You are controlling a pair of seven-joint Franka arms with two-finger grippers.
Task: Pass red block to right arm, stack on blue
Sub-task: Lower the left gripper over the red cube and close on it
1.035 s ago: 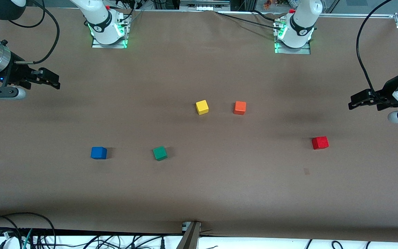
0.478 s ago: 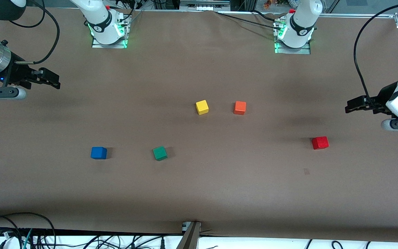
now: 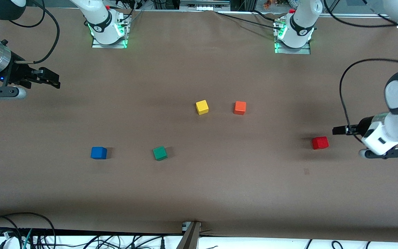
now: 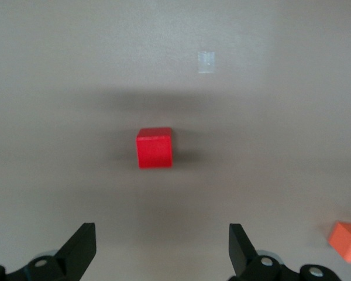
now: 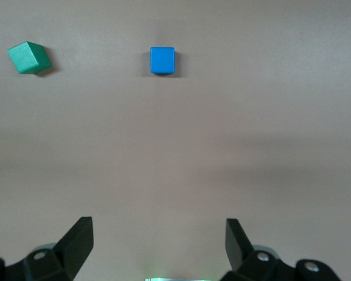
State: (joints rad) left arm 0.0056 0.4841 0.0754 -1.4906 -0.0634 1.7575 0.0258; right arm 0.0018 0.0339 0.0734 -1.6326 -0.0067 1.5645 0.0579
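The red block (image 3: 320,143) rests on the brown table toward the left arm's end, and in the left wrist view the red block (image 4: 155,147) lies ahead of the jaws. My left gripper (image 3: 338,130) hovers open over bare table just beside it, nothing between its fingers (image 4: 82,246). The blue block (image 3: 98,153) sits toward the right arm's end, and the right wrist view shows the blue block (image 5: 162,60) well ahead. My right gripper (image 3: 55,82) waits open and empty over the table's edge at the right arm's end.
A green cube (image 3: 160,153) sits beside the blue one. A yellow cube (image 3: 202,107) and an orange cube (image 3: 239,108) stand mid-table, farther from the front camera. A small tape patch (image 3: 306,171) marks the table near the red block. Cables (image 3: 12,231) run along the front edge.
The left arm has swung in from the table's end and come down toward the red block, its gripper now close beside it. The right arm has stayed put.
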